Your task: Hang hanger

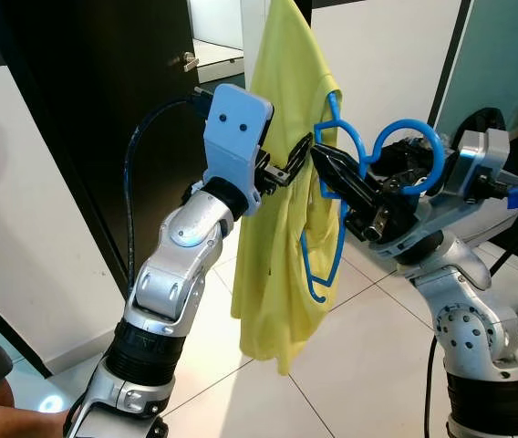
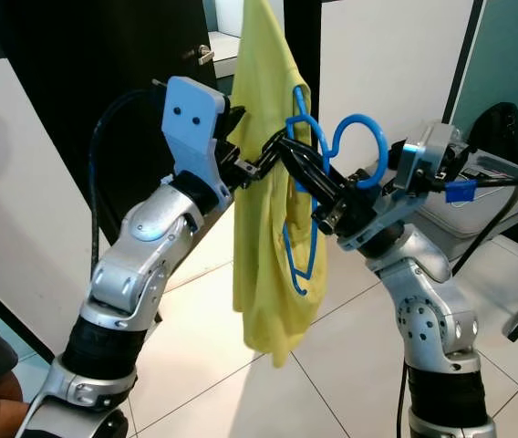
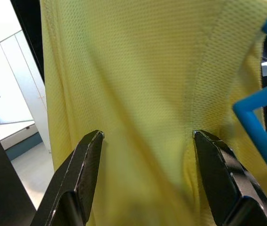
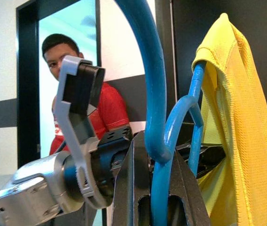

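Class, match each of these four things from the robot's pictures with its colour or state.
Things:
1. hanger
2. shirt
3. left gripper
4. right gripper

States:
A. yellow, hanging down
B. jaws open against the cloth
C. blue, with a round hook
D. jaws shut on the hanger

Pairs: 1-C, 2-A, 3-B, 4-D

Ahead of me stands a dark door (image 1: 104, 109) with a metal handle (image 1: 187, 61). White wall panels (image 1: 31, 228) flank it, and pale floor tiles (image 1: 359, 365) spread below. A person in a red shirt (image 4: 110, 113) stands in a doorway, partly hidden. A black chair (image 1: 487, 123) sits on my right.
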Controlling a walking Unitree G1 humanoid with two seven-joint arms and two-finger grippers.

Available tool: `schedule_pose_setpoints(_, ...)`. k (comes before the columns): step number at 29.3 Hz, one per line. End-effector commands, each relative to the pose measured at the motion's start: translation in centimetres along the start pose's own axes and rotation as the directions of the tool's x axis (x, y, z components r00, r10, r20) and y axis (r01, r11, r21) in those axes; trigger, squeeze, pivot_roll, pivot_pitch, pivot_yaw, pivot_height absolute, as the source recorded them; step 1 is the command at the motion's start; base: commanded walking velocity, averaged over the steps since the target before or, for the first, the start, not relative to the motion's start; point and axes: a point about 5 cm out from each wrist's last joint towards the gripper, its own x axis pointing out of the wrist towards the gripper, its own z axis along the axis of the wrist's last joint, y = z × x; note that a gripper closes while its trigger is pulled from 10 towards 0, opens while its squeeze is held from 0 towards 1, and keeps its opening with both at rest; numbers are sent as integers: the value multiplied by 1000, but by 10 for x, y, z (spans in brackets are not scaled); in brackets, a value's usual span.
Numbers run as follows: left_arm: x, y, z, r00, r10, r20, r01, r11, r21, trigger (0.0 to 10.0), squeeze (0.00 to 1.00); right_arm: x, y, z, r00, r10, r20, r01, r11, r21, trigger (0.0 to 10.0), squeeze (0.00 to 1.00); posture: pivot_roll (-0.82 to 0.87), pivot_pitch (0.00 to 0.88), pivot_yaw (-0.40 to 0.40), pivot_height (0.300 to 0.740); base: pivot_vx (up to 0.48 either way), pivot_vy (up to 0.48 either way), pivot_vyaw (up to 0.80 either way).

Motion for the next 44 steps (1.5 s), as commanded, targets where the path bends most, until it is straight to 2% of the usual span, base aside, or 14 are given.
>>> schedule_pose_setpoints(1, -3, 6, -2, 1000, 15, -11, -15, 1000, 0, 10000, 0, 3, 8, 4, 998, 52, 19, -52, 999, -1, 10000, 0, -65, 0, 39, 740, 0, 0, 0)
schedule_pose_setpoints(5, -2, 6, 0, 1000, 19, 3, -19, 1000, -1, 10000, 0, 4, 8, 4, 998, 54, 19, -54, 999, 1, 10000, 0, -63, 0, 37, 740, 0, 0, 0)
schedule_pose_setpoints(6, -2, 6, 0, 1000, 18, 8, -18, 1000, -6, 9451, 0, 4, 8, 4, 998, 53, 19, -53, 999, 1, 10000, 0, -63, 0, 37, 740, 0, 0, 0)
schedule_pose_setpoints(8, -2, 5, 1, 1000, 17, 11, -17, 1000, -9, 9451, 0, 4, 8, 3, 998, 53, 18, -53, 999, 2, 10000, 0, -63, 0, 37, 740, 0, 0, 0)
schedule_pose_setpoints(9, -2, 5, 1, 1000, 16, 15, -16, 1000, -9, 4314, 0, 4, 8, 3, 998, 53, 18, -53, 999, 3, 10000, 0, -63, 0, 37, 740, 0, 0, 0)
schedule_pose_setpoints(10, -2, 5, 1, 1000, 16, 15, -16, 1000, -9, 4314, 0, 4, 8, 3, 998, 53, 18, -53, 999, 3, 10000, 0, -63, 0, 37, 740, 0, 0, 0)
schedule_pose_setpoints(11, -2, 5, 1, 1000, 15, 18, -15, 1000, -10, 0, 0, 4, 8, 3, 998, 53, 19, -53, 999, 4, 10000, 0, -63, 0, 37, 740, 0, 0, 0)
schedule_pose_setpoints(26, -2, 6, 4, 999, 21, 31, -22, 1000, 2, 0, 0, 3, 7, 2, 999, 40, 15, -40, 999, 5, 10000, 0, -59, 0, 34, 740, 0, 0, 0)
schedule_pose_setpoints(29, -2, 6, 5, 999, 23, 36, -23, 1000, 1, 0, 0, 1, -1, -1, 1000, -13, -10, 13, 1000, -16, 10000, 0, -59, 0, 32, 740, 0, 0, 0)
schedule_pose_setpoints(33, -2, 6, 5, 999, 22, 37, -22, 1000, 0, 0, 0, 1, -3, -2, 999, -27, -17, 27, 999, -24, 10000, 0, -59, 0, 32, 740, 0, 0, 0)
schedule_pose_setpoints(37, -2, 1, 7, 999, -15, 48, 16, 1000, -16, 0, 0, 0, -16, -10, 988, -132, -74, 127, 989, -71, 10000, 0, -56, 0, 28, 740, 0, 0, 0)
schedule_pose_setpoints(44, -3, -4, 8, 998, -48, 51, 49, 999, -22, 0, 0, -1, -22, -15, 978, -172, -115, 162, 983, -90, 10000, 0, -55, 0, 27, 740, 0, 0, 0)
